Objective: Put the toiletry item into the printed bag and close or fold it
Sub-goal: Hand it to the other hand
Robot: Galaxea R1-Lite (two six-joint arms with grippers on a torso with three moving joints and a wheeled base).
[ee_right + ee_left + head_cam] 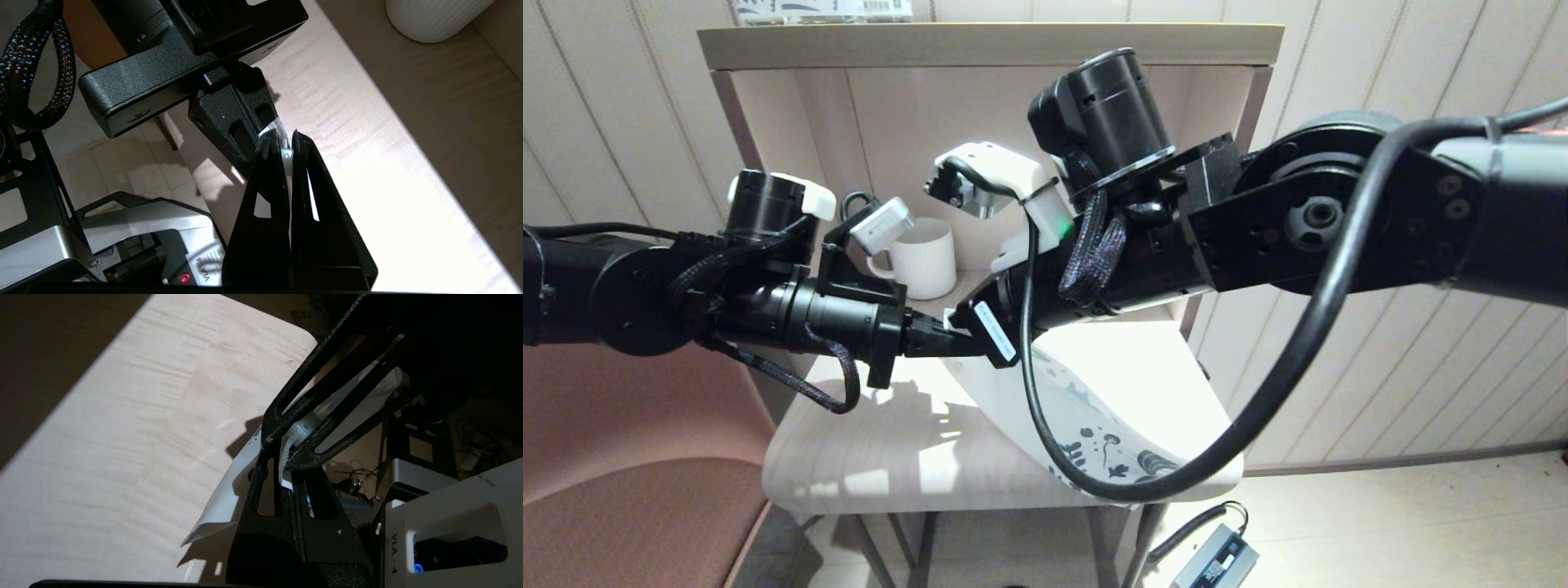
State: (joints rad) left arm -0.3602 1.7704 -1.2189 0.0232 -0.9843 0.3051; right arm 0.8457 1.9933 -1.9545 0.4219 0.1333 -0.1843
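Printed bag (1094,400) centre frame, top edge lifted off counter (866,457). I have left gripper (947,339) and right gripper (286,141) both clamped on its mouth, fingers nearly touching. Risk: thin plastic slips or tears if arms pull apart.

One printed bag (1094,408) on the table (890,457), one white mug (927,257) behind it, two grippers on the job: left gripper (947,339) and right gripper (286,143), one table under it all.
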